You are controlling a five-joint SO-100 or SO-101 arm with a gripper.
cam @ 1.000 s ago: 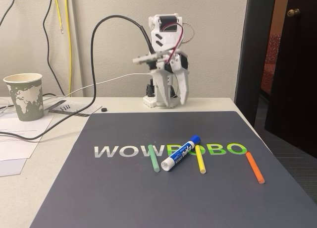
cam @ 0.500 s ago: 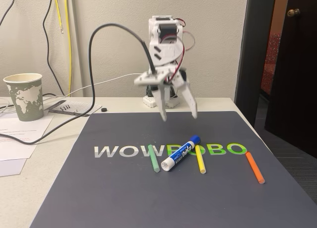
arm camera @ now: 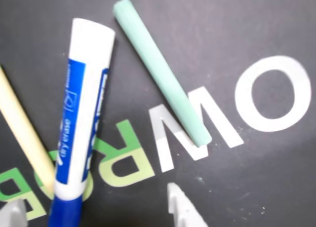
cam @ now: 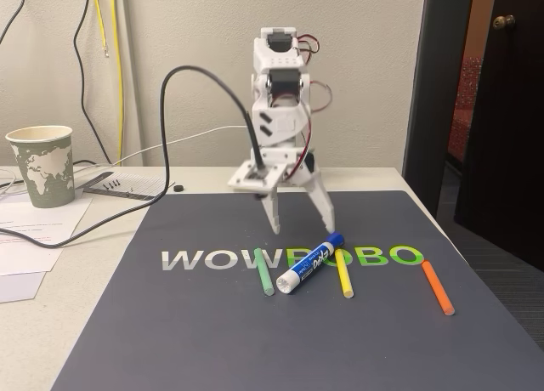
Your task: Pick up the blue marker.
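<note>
A thick dry-erase marker with a white barrel, blue lettering and a blue cap (cam: 309, 263) lies diagonally at the centre of the fixed view, on a dark grey mat printed with white and green letters (cam: 204, 323); its cap points toward the upper right, its white butt toward the lower left. Directly above the capped end hangs the white two-finger gripper (cam: 302, 225), its jaws spread apart, one fingertip close to the cap, though contact cannot be made out. In the wrist view the marker (arm camera: 81, 123) runs down the left side, its cap cut off by the bottom edge, where two pale fingertips (arm camera: 180, 207) poke in, blurred and only partly visible. A thin mint-green stick (cam: 264, 277) lies just left of the marker and a thin yellow stick (cam: 343, 274) just right, crossing close beside the cap. A thin orange stick (cam: 437, 287) lies well apart at right. A paper cup with a world-map print (cam: 40, 165) stands at the left edge, beside loose papers (cam: 34, 229) cut off by the frame.
</note>
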